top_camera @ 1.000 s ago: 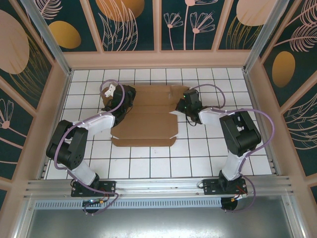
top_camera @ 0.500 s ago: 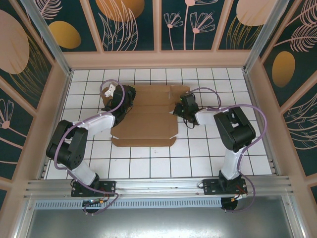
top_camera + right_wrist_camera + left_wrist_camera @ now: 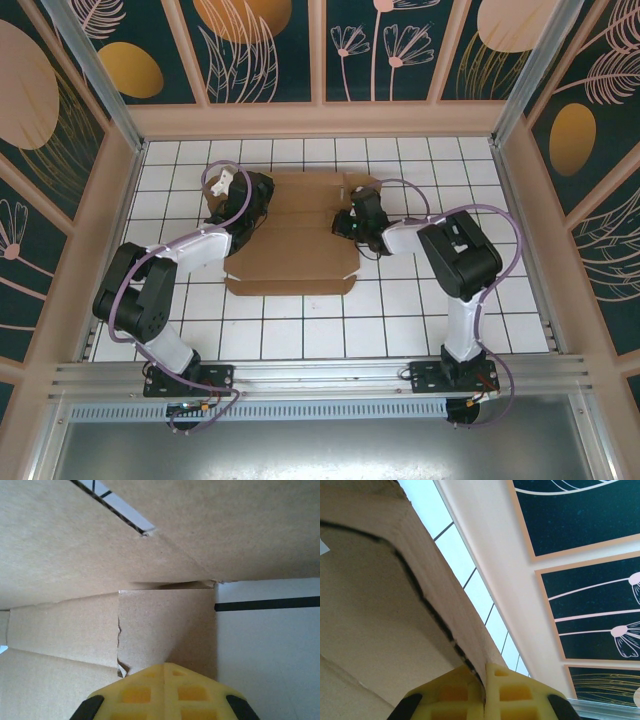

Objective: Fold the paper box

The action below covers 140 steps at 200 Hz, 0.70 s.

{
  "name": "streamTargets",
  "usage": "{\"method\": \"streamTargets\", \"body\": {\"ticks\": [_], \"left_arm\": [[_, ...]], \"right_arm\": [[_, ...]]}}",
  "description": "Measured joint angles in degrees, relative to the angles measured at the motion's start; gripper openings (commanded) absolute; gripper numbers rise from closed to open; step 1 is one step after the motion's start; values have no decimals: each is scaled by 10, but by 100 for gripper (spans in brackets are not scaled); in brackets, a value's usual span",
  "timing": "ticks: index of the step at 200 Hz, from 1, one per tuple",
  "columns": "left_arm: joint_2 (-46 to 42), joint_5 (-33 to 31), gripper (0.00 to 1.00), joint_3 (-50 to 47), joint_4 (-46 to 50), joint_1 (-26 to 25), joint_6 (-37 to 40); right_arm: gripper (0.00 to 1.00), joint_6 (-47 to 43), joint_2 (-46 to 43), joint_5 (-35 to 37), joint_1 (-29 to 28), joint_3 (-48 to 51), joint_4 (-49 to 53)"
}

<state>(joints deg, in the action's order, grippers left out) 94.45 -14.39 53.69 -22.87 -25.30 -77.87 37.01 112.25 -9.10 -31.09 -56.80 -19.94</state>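
**Paper box (image 3: 295, 240) spread out on the tiles, a clenched gripper at each end**

The white-tiled table (image 3: 300, 330) carries the brown cardboard sheet on its far half, roughly centred between the two arms. The sheet has its far panel raised off the table, with creases running across it and its near flaps resting on the tiles. At the far right a flap corner lifts a little off the surface.

The left gripper (image 3: 258, 200) sits at the sheet's left end. Its yellow fingers (image 3: 455, 697) are pressed together, and a raised cardboard edge runs right down to the seam between them. Whether that edge is pinched cannot be told.

The right gripper (image 3: 345, 222) is over the sheet's right end, with its yellow fingers (image 3: 135, 696) closed and no gap between them. Its tips rest against a small square flap (image 3: 167, 625), beside bare tile and a dark grout line.
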Motion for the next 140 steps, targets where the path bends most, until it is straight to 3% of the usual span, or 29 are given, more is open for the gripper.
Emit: {"method": "streamTargets", "body": {"ticks": [24, 55, 79, 103, 140], "left_arm": [[0, 0, 0, 0, 2, 0, -1], [-1, 0, 0, 0, 2, 0, -5], [-7, 0, 0, -1, 9, 0, -4], [-7, 0, 0, -1, 10, 0, -4], [-8, 0, 0, -1, 11, 0, -4]], "right_arm": [[0, -5, 0, 0, 0, -5, 6], [11, -31, -37, 2, 0, 10, 13], [13, -66, -133, 7, 0, 65, 12], [8, -96, -233, 18, 7, 118, 8], [5, -134, -388, 122, 50, 216, -2]]}}
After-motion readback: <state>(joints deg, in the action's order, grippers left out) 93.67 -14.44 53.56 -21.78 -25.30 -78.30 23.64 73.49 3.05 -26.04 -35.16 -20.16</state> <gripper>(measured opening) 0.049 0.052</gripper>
